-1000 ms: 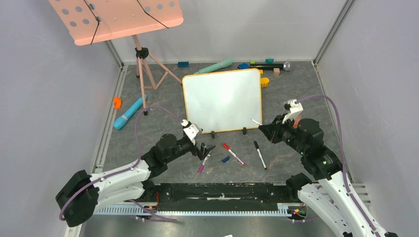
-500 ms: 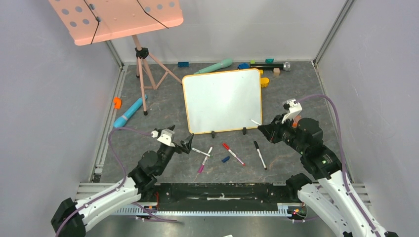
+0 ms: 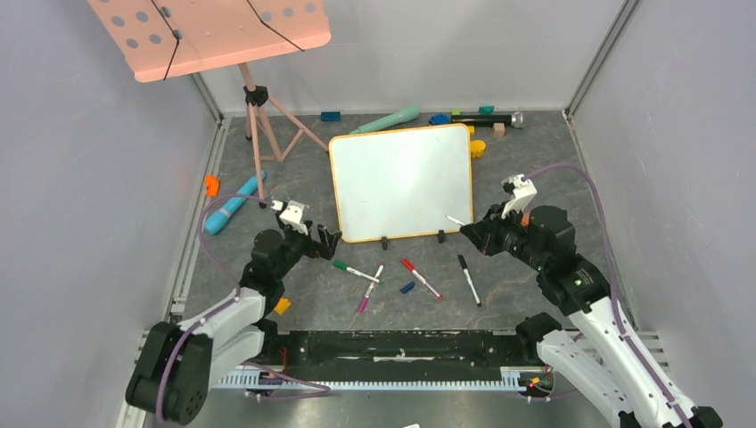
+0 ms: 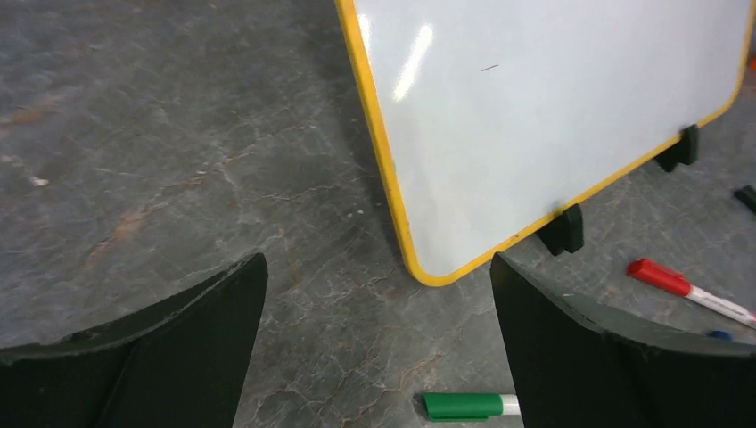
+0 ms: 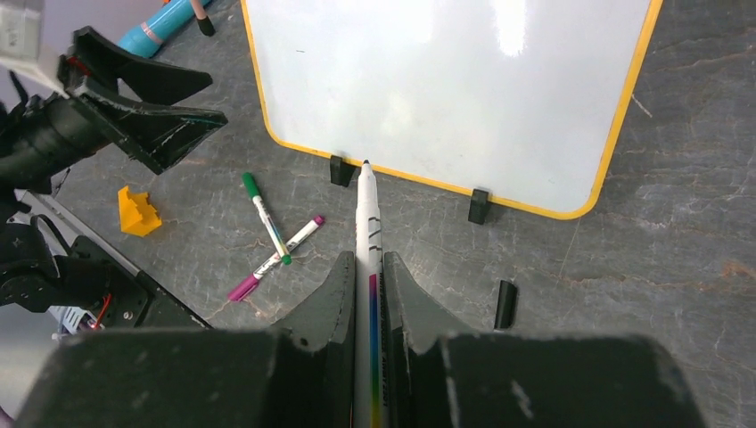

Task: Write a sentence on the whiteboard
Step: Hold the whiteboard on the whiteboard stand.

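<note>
The right pincer (image 5: 367, 267) is clenched on one white marker (image 5: 366, 209) with a rainbow stripe down its barrel. The dark tip juts past the fingers and ends at the lower edge of the whiteboard (image 5: 446, 89), just beside one clip foot; whether it touches cannot be told. In the overhead view this pincer (image 3: 471, 234) sits right of centre, near the board's lower right corner.

The left pincer (image 4: 376, 267) stands released, its two black fingers (image 4: 196, 330) spread wide with nothing between them, over the grey surface (image 4: 134, 134) by the board's lower left corner. From overhead it (image 3: 328, 236) is left of centre.

The one whiteboard (image 3: 401, 183) fills the middle of the overhead frame, with a thin orange-yellow rim and two black clip feet (image 3: 384, 242) along its lower edge. Its white face carries only a tiny dark fleck.

Below the board, four markers lie on the surface:
- a green-capped one (image 3: 352, 269)
- a purple-capped one (image 3: 368, 290) that crosses the green one
- a red-capped one (image 3: 419, 277)
- a black-capped one (image 3: 469, 279)

One small blue cap (image 3: 406, 287) lies between the purple and red markers. One orange block (image 3: 282, 306) sits beside the left arm.

At upper left is one pink perforated tray (image 3: 209, 36) on a tripod (image 3: 258, 125). One blue tube (image 3: 234, 203) and one small orange piece (image 3: 211, 185) lie at the left edge. Along the top edge of the surface are one green tube (image 3: 388, 119) and one black microphone (image 3: 486, 118), among small blocks.
</note>
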Robot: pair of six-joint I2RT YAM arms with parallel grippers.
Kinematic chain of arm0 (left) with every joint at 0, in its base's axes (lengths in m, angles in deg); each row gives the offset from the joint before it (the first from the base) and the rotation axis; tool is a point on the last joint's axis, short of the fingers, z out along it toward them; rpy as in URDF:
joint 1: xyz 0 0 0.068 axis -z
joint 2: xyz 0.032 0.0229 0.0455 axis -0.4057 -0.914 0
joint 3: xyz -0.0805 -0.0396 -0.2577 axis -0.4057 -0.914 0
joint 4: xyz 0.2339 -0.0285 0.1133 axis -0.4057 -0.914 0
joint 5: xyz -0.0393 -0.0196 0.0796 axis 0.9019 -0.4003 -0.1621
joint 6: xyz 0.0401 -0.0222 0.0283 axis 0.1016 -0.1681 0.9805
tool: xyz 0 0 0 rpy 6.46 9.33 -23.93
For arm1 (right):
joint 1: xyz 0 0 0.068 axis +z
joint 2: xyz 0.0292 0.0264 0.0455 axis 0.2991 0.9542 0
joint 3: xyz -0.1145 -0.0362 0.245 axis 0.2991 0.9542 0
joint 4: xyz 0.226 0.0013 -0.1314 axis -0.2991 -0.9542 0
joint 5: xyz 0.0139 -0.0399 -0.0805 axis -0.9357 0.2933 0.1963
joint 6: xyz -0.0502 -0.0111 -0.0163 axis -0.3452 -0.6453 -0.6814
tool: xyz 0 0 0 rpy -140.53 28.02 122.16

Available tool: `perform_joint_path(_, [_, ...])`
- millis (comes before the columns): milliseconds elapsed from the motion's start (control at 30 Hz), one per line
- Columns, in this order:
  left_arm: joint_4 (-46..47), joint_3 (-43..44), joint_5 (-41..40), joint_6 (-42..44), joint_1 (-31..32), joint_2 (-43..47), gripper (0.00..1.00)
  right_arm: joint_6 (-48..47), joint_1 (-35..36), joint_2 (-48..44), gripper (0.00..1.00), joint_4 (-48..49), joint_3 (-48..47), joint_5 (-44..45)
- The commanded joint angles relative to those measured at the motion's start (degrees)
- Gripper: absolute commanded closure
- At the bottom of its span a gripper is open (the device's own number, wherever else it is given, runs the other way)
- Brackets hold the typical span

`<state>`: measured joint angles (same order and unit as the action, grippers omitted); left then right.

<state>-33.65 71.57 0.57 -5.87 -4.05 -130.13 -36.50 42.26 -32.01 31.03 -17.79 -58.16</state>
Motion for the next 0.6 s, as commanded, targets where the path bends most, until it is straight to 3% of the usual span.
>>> perform_joint_path(0, [11.71, 5.89, 25.93, -9.14, -7.63, -10.59, 0.00, -1.79, -0.17, -0.29, 1.00, 0.44, -3.85, -0.27])
perform_joint_path(133, [27.24, 7.47, 39.20, -17.82, -15.02, -22.23, 0.00, -2.60, -0.17, -0.15, 1.00, -0.05, -4.87, -0.13])
perform_joint_path(267, [37.63, 12.40, 49.56, -24.70, -17.77, -33.61, 0.00, -3.07, -0.16, -0.13, 1.00, -0.01, -5.15, 0.82])
perform_joint_path(333, [43.47, 16.42, 55.05, -31.15, -19.25, -40.75, 0.00, -3.16, -0.17, 0.09, 1.00, 0.16, -5.07, 0.58])
perform_joint_path(400, [55.03, 19.99, 59.98, -39.99, -19.79, -48.68, 0.00, -3.09, -0.19, 0.22, 1.00, 0.58, -4.76, 0.24])
perform_joint_path(567, [55.12, 26.00, 62.77, -43.92, -19.79, -55.57, 0.00, -3.00, -0.18, -0.10, 1.00, 1.15, -3.79, 0.36])
